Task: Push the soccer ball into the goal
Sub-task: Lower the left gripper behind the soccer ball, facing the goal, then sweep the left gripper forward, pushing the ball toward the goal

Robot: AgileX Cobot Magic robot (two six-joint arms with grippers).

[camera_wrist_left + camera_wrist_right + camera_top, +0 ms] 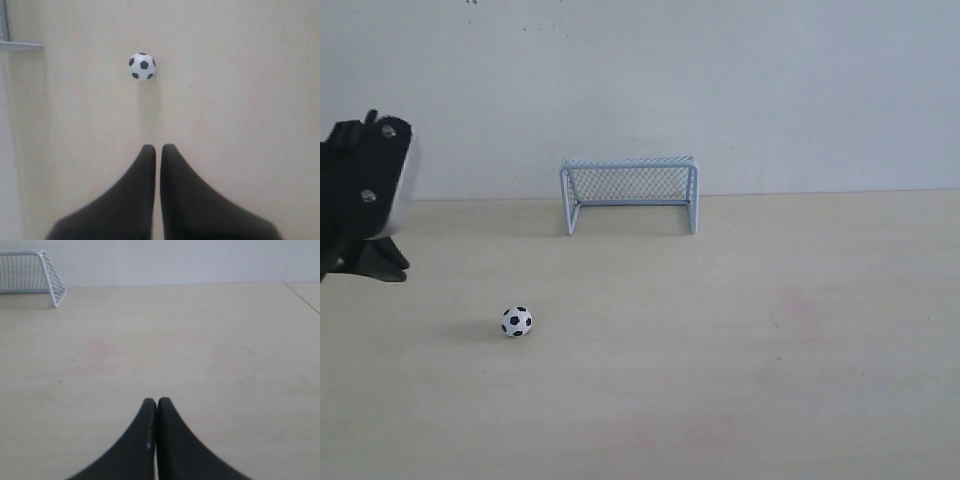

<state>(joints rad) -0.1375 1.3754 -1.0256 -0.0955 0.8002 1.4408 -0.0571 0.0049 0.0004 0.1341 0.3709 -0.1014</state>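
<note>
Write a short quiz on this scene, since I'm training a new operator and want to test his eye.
1. True or false: the tiny black-and-white patterned soccer ball already lies inside the pale tube-framed, mesh-netted miniature goal.
2. Which wrist view shows the ball? A) left B) right C) both
3. Fill in: the black left claw and black right claw are both ____, holding nothing.
Key: 1 false; 2 A; 3 shut.

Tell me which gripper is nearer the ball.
Left. The left gripper has the ball well away from its tips, not touching. The right gripper sees only table and goal, no ball.
</note>
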